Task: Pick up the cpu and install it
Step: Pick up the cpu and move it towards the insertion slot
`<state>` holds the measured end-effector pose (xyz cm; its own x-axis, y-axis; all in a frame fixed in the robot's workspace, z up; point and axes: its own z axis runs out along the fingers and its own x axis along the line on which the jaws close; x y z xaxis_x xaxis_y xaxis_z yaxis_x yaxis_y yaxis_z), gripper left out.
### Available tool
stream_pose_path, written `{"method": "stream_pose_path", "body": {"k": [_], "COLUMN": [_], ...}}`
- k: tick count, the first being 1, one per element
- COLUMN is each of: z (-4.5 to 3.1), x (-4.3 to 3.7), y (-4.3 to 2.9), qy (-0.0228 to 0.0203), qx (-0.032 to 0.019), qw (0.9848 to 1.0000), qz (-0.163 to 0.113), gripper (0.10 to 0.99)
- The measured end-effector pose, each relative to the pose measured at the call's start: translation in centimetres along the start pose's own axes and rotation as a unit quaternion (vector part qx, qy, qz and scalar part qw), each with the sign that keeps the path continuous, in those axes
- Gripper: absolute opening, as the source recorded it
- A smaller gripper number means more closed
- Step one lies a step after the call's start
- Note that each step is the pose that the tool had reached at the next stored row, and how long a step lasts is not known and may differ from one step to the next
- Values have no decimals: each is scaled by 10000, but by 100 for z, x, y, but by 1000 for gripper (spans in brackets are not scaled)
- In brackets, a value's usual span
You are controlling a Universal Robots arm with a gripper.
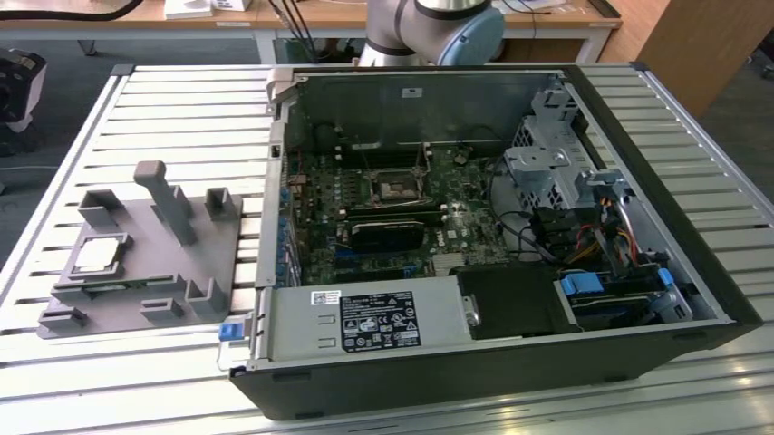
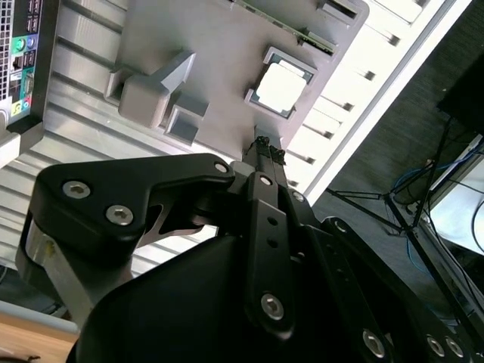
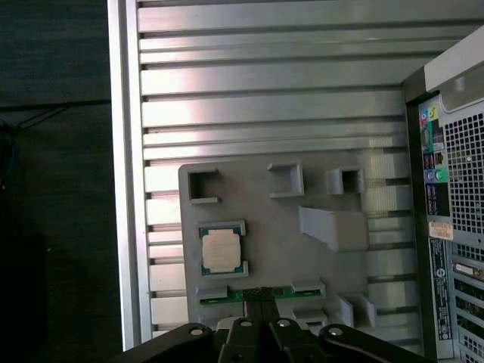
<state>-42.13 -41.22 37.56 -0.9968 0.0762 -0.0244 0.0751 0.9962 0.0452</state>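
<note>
The cpu [image 1: 100,255] lies flat in a square nest of the grey fixture plate [image 1: 133,272], on the slatted table at the exterior view's left. Both wrist views show its silvery top from above, cpu [image 3: 223,251] and cpu [image 2: 281,85]. My gripper [image 3: 257,293] hangs well above the fixture plate [image 3: 265,212]. It is shut with nothing between its fingers. In the second wrist view the gripper [image 2: 267,145] ends beside the chip's nest, apart from it. The black socket [image 1: 397,188] sits on the motherboard inside the open computer case [image 1: 677,272].
A green memory stick [image 3: 227,296] lies in a slot of the fixture beside the chip. Grey posts [image 1: 169,199] and blocks rise from the plate. The case's rear panel [image 3: 454,227] stands close to the fixture. The arm's base [image 1: 423,27] is behind the case.
</note>
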Motion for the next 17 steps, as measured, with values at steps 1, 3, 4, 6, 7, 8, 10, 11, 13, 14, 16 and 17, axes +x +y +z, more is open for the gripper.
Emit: {"method": "stream_pose_path", "body": {"k": [1,3,4,6,7,8,10,11,13,14,16,17], "z": [8,28,38,60,73,86,118,135,169,184,219,236], "x": [0,1,1,1,1,2,3,3,2,2,3,3], "y": [-1,-3,-3,-5,-7,-11,-14,-15,-28,-35,-46,-51], "qy": [0,0,1,1,2,1,0,1,12,30,67,75], "qx": [0,0,0,3,4,4,3,4,5,6,9,9], "qw": [10000,10000,10000,10000,10000,10000,10000,10000,10000,10000,10000,10000], "qz": [0,0,0,0,0,0,0,0,0,1,2,3], "gripper": [106,106,106,106,106,106,106,106,106,106,106,106]}}
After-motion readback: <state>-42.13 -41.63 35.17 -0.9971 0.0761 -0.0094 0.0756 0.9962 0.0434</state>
